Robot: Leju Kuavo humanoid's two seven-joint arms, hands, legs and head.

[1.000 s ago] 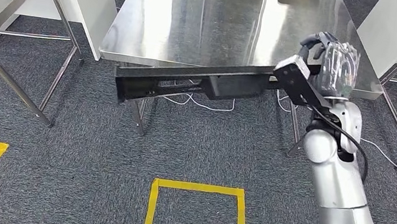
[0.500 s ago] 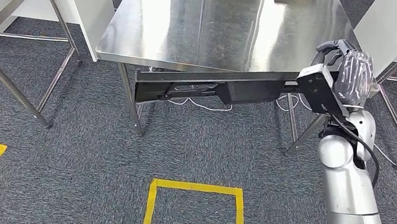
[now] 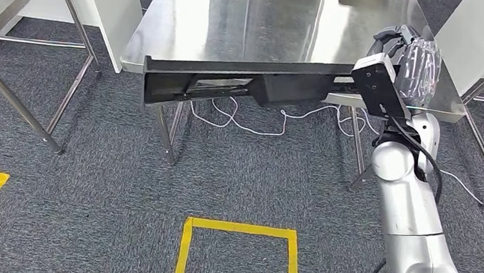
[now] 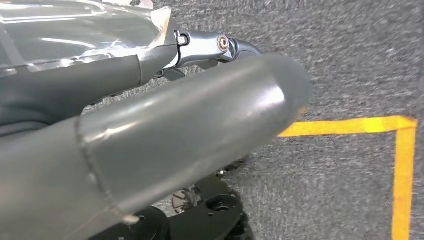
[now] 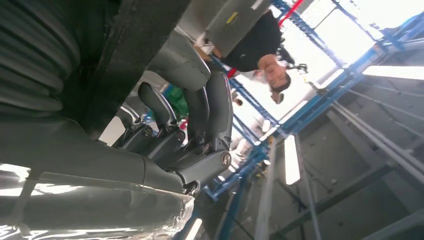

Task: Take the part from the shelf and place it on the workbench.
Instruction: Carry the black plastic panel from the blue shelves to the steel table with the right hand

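The right robot hand (image 3: 412,63) grips one end of the part (image 3: 245,87), a long black bar. In the right wrist view its dark fingers (image 5: 207,112) are curled around the part's black edge (image 5: 135,55). The part hangs level in the air, along and just over the near edge of the steel surface (image 3: 240,18). Its held end is by the surface's near right corner and its free end reaches the near left corner. It is not resting flat on the surface. A white cable (image 3: 255,121) lies on the carpet under the surface, and a yellow taped square (image 3: 238,254) marks the floor nearer the robot.

The left robot hand (image 4: 150,135) hangs low over the carpet beside a yellow tape line (image 4: 400,165). It is open.

A brown box can be seen at the far edge of the steel surface.

Half a second ago the part sat lower, below the surface's near edge, and sloped down toward its free end. Now it is higher and level, and the right robot hand has risen with it. The free end has swung further left, toward the near left corner.
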